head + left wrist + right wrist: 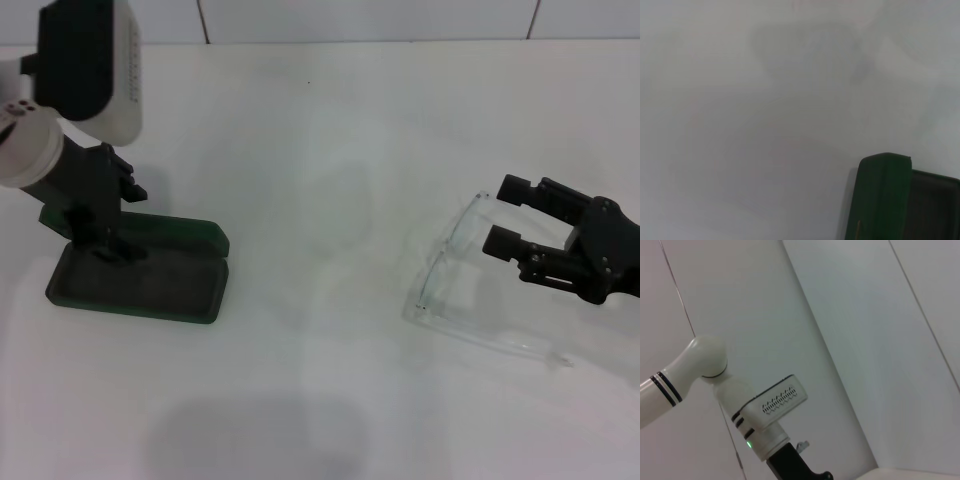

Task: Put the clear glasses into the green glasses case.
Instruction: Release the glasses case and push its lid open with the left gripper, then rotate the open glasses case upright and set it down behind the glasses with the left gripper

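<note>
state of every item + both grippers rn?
green glasses case: open, lid laid back flat, tray holds no glasses.
clear glasses: on the table, outside the case, temple arms unfolded.
left gripper: down at the case's tray.
right gripper: open, fingers well above the glasses.

The green glasses case lies on the table left, the clear glasses well apart right.

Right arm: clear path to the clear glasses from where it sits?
Probably yes. The right gripper is open high above the clear glasses, nothing between them. The left gripper is down at the green glasses case, well clear.
</note>
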Controlling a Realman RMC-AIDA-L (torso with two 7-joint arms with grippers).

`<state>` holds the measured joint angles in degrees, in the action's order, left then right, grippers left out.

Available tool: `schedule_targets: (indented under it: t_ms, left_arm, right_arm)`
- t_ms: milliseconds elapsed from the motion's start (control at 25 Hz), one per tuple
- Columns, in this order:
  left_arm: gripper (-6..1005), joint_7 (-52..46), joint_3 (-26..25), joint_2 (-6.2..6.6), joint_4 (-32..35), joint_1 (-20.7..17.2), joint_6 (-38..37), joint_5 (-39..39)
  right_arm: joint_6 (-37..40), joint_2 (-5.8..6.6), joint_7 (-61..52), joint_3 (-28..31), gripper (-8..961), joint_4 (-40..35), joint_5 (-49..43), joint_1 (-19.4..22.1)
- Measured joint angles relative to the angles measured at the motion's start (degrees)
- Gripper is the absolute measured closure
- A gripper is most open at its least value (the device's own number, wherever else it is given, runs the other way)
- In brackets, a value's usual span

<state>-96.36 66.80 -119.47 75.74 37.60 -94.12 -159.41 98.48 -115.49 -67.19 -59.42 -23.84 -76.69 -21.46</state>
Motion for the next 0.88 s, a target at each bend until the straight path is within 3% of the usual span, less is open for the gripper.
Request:
schedule_targets:
  t_ms: [240,440,560,720,880]
  left_arm:
    - [310,-2.10,1.95,-0.01,-0.08,0.03,1.08,-2.11]
    - [481,-2.80,2.12,-0.11,0.05,0.02,0.92,-2.23]
    - [721,-3.08,2.48,-0.13,0.27,0.02,0.59,-2.05]
    - [799,-4.39,2.76,-0.20,0.95,0.02,-1.00,0.17]
    - [799,-8.18,2.71,-0.20,4.50,0.32,-4.31,4.41]
  right_arm:
    - [0.05,0.05,0.65,0.08,98,0.07,0.40,0.54]
    - [0.05,0.08,0.83,0.10,97,0.12,0.40,0.56]
    - [0.01,0.09,1.02,0.16,97,0.63,0.41,0.63]
    - [0.11,0.09,2.01,1.07,97,1.91,0.43,0.65]
    - [1.08,0.10,2.80,3.43,98,2.95,0.46,1.05]
